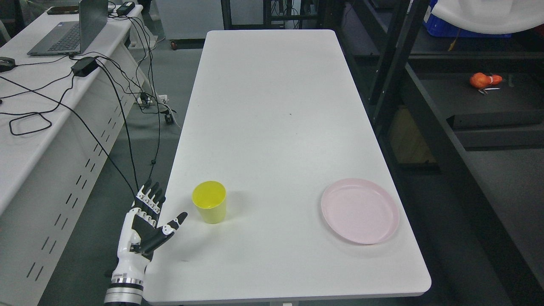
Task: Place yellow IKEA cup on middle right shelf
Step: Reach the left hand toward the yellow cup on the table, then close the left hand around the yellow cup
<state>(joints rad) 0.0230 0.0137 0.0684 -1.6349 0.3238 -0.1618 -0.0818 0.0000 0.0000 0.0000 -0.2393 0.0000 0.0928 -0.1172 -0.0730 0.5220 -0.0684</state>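
The left robot hand [146,221], fingers spread and holding nothing, hovers just left of the upright yellow cup [209,207] on the white counter [276,106]; a pink plate [360,211] lies well right of the cup.

You had a long white table [276,127] over grey floor [178,72]. To your left stood a white desk [38,140] with a laptop [72,29] and trailing black cables [123,106]; to your right, dark metal shelving [425,106].
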